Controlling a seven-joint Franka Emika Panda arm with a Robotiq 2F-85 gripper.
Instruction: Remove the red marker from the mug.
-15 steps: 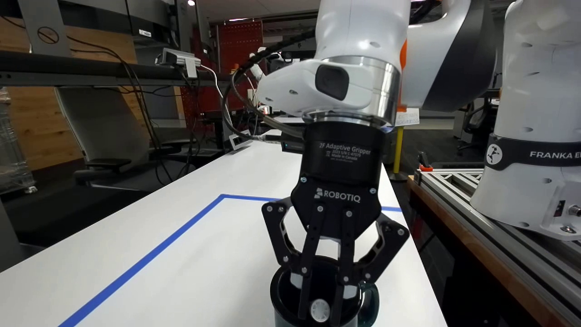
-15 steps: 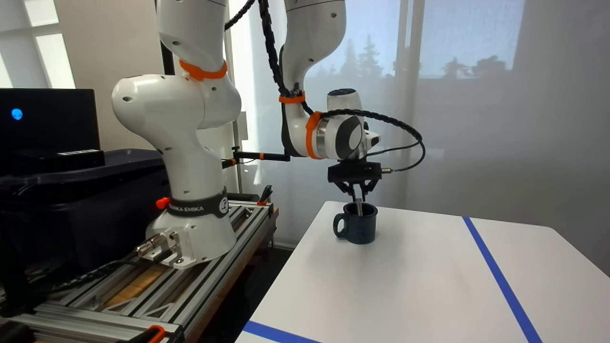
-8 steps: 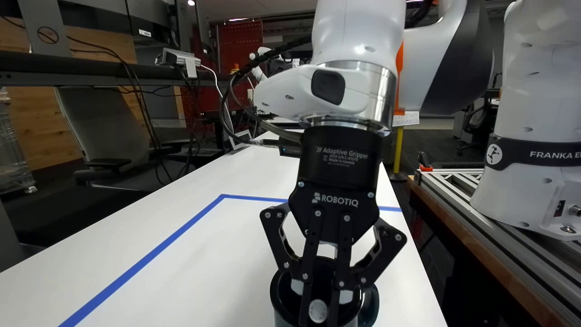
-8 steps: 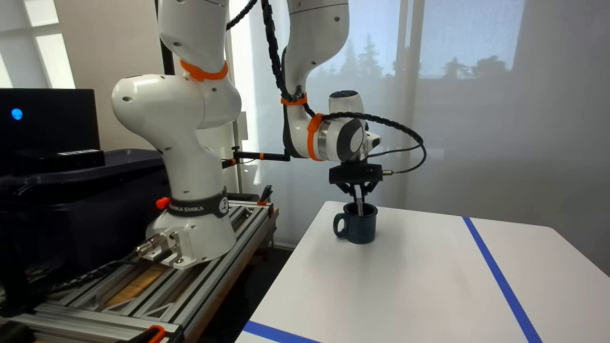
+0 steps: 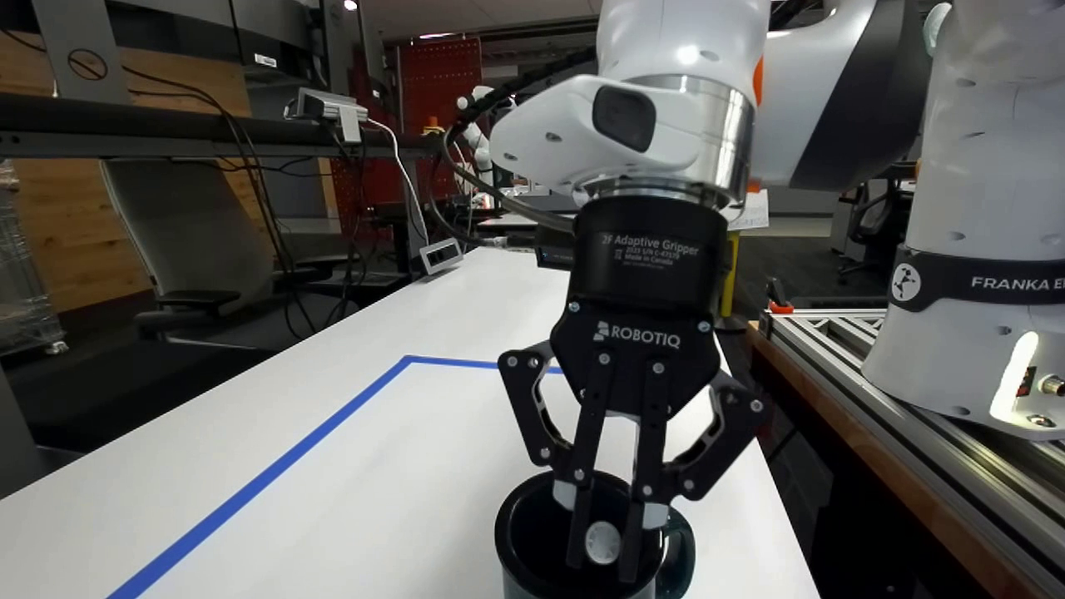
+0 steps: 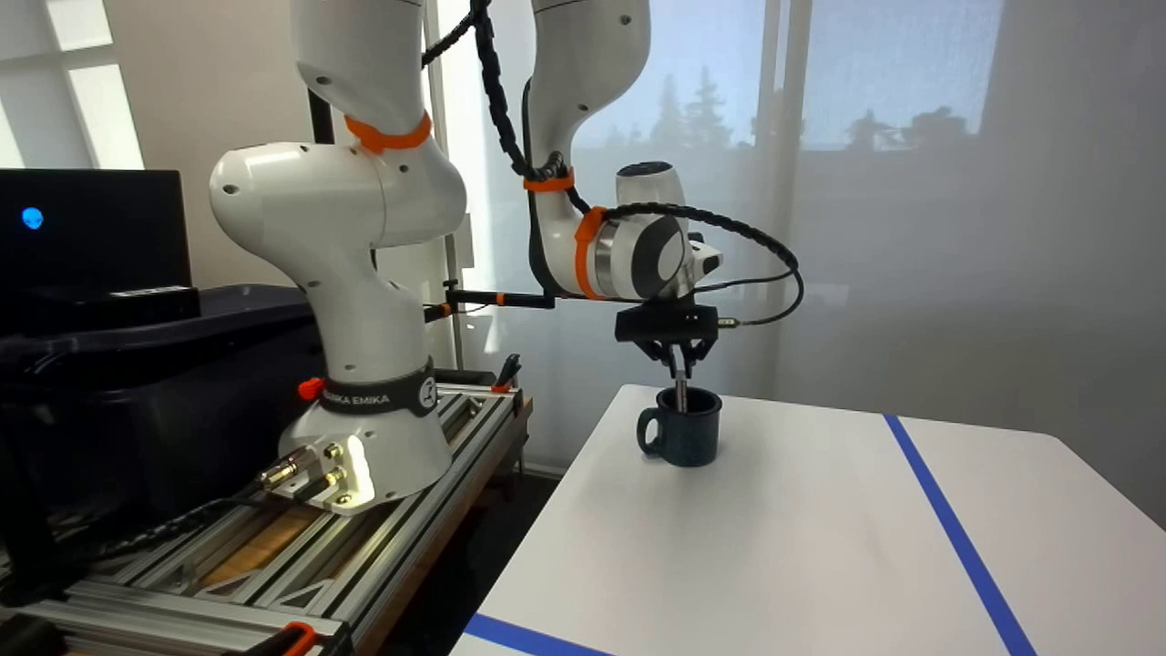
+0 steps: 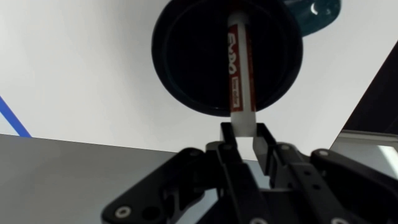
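The mug (image 5: 509, 541) is dark and glossy and stands upright on the white table, its loop handle on one side. It also shows in an exterior view (image 6: 690, 442) and in the wrist view (image 7: 186, 98). The red marker (image 7: 243, 68), with red label and white body, stands in the mug; its lower end is lost in the dark inside. Its whitish end (image 5: 603, 542) shows between the fingertips. My gripper (image 7: 243, 129) is shut on that end, both fingertips touching it. In an exterior view the gripper (image 6: 680, 372) is just above the mug rim, the marker (image 6: 681, 396) reaching down inside.
Blue tape (image 5: 274, 470) marks lines on the white table (image 6: 820, 547). The table edge runs close by the handle side of the mug. The robot base (image 6: 364, 456) stands on a metal-framed bench beside the table.
The fingers first came down slightly and drew closer on the marker. The gripper then rose and shifted toward the robot base, the marker's top moving with it. The mug stayed put.
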